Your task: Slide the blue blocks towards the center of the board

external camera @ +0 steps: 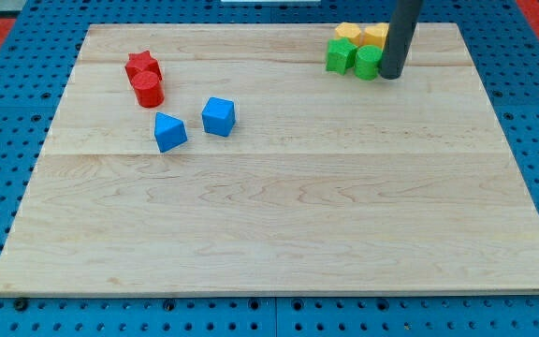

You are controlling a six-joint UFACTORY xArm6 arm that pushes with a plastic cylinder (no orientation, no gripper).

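The wooden board (279,234) has its near half bare. Left of centre lie two blue blocks: a blue wedge-like block (169,131) and a blue cube (219,116), close but apart. Farther left, a red star (142,65) touches a red cylinder (148,89). My tip (390,75) (a plain rod, so no jaws exist) stands far right, just beside the green cylinder (367,62), the green block (341,55) and two yellow blocks (361,34).
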